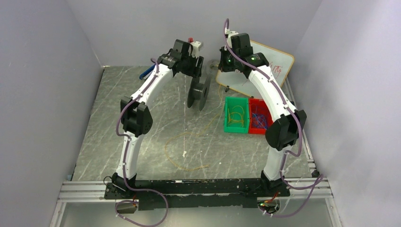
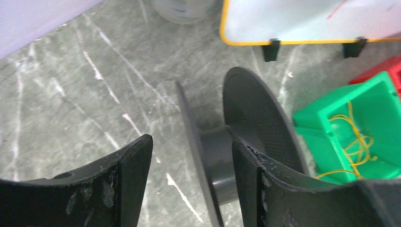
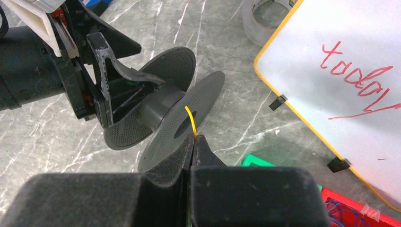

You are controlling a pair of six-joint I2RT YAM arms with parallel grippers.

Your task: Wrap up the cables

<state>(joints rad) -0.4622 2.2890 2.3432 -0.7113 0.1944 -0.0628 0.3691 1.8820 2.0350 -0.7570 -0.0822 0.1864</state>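
At the centre of the top view, we see the black plastic spool [image 1: 198,93] standing on edge. Our left gripper [image 2: 191,142] straddles 1 flange, jaws apart. Our right gripper [image 3: 193,139] is clenched on the thin yellowish-tan cable [image 3: 190,118], whose loose loops lie on the grey marbled table [image 1: 236,156] at lower centre of that view.

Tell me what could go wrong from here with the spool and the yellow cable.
The right gripper holds the yellow cable close to its end, so it may slip free under tension. The left gripper straddles one flange of the black spool without clamping it, so the spool might tip or roll. Slack looped on the table could tangle.
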